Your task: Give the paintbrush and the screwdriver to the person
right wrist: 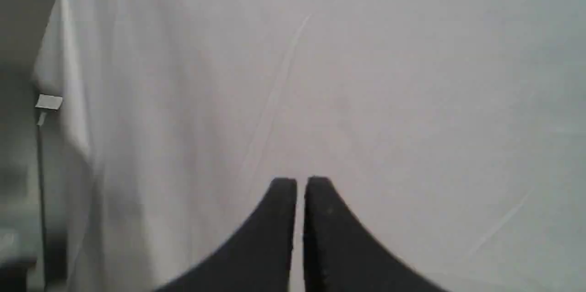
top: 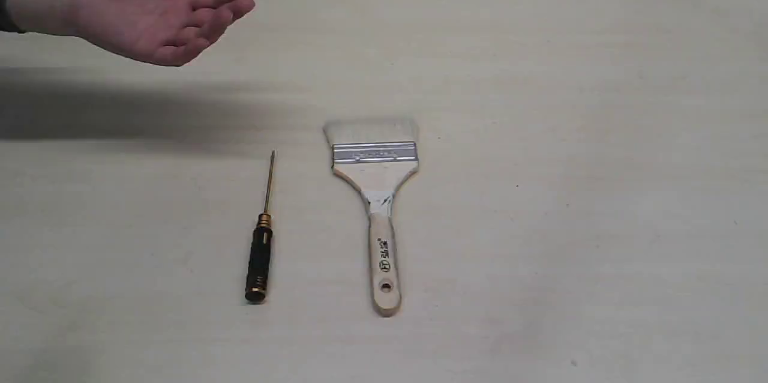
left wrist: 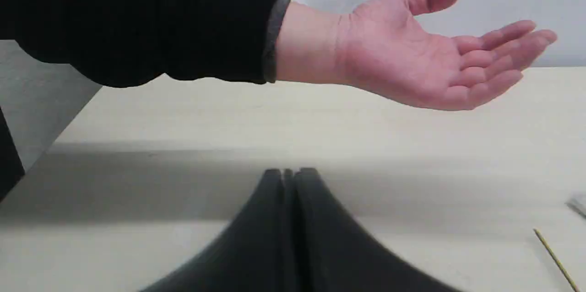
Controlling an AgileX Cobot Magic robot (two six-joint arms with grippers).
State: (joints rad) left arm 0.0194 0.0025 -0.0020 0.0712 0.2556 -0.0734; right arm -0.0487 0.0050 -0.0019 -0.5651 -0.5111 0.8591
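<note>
Beige surface (top: 600,131) is carrying both task items, lying apart side by side, neither being touched.

Item 1: screwdriver (top: 263,233) is lying flat, left of centre in the exterior view. Its black handle is nearest the camera and its shaft is pointing toward the far edge.

Item 2: paintbrush (top: 377,191) is lying flat just right of it, bristles away, handle toward the camera.

Receiver: person (top: 144,17) is reaching in above the far left of the surface, upturned and open to receive, well apart from both items.

Left hand (left wrist: 289,174) is sitting low over the surface, closed tight, gripping nothing. Right hand (right wrist: 301,184) is facing a pale backdrop, closed but for a thin slit, gripping nothing. Neither is showing in the exterior view.

Hazards, as judged:
- Both hands are needing to open before any pickup; one coming down closed would be shoving an item aside.
- The round screwdriver handle is likely rolling if nudged off-centre.
- Both items are sitting low, so a deep descent is risking scraping the surface.
- The shaft is pointing away from the robot, so a tip-first handover is risking a poke.
- The paintbrush is lying farther from the person, so a long reach across is risking crowding the other arm.
</note>
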